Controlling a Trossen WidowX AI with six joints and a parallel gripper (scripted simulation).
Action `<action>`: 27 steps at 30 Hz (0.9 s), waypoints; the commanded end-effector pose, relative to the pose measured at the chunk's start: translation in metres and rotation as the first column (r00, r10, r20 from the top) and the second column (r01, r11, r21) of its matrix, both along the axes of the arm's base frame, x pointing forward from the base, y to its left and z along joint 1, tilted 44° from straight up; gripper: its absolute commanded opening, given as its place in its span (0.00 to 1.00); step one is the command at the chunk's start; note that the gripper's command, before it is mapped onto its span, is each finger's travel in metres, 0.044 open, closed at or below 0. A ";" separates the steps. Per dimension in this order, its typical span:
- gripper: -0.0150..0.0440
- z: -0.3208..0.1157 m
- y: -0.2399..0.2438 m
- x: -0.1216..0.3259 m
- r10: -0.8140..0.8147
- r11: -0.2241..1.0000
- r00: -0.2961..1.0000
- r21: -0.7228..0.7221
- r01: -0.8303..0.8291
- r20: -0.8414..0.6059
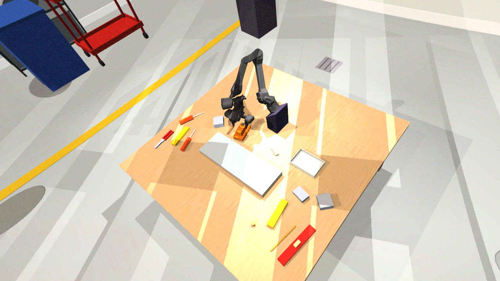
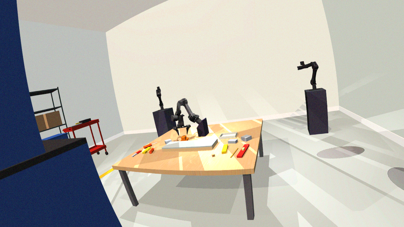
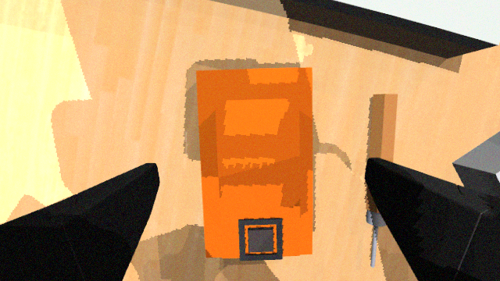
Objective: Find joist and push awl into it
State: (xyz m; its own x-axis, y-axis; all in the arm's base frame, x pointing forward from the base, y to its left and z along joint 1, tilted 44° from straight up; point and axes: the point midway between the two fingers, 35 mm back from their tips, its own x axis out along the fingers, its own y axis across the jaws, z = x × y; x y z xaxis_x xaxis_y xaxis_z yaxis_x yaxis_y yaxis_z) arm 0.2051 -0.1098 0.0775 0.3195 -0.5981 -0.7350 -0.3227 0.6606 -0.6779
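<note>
The orange stud finder [image 1: 241, 134] [image 2: 184, 138] [image 3: 255, 152] stands on the table behind the floor panel [image 1: 241, 162] [image 2: 192, 143] [image 3: 469, 12]. My gripper [image 1: 240, 126] [image 2: 183, 134] [image 3: 262, 170] is open and points down over it, with one finger on each side in the wrist view and nothing held. The awl [image 1: 230, 130] [image 3: 384, 125] lies beside the stud finder; its wooden handle and thin metal tip show in the wrist view, partly hidden by the right finger. The tray [image 1: 307, 163] [image 2: 228, 135] holds nothing. The joist is hidden.
A grey block [image 1: 218, 121] [image 2: 168, 141] [image 3: 478, 156] lies near the awl. A small white piece [image 1: 275, 152] lies between panel and tray. Two grey blocks, a yellow bar [image 1: 277, 213], a pencil [image 1: 283, 238] and a red level [image 1: 296, 244] lie right; screwdrivers [image 1: 186, 143] and a knife lie left.
</note>
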 end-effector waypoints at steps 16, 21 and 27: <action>1.00 -0.021 -0.019 0.003 0.001 1.000 1.000 0.004 -0.001 -0.008; 1.00 -0.027 -0.025 0.003 0.002 1.000 1.000 0.003 -0.002 -0.008; 1.00 -0.033 -0.032 0.003 0.003 1.000 1.000 0.001 -0.003 -0.008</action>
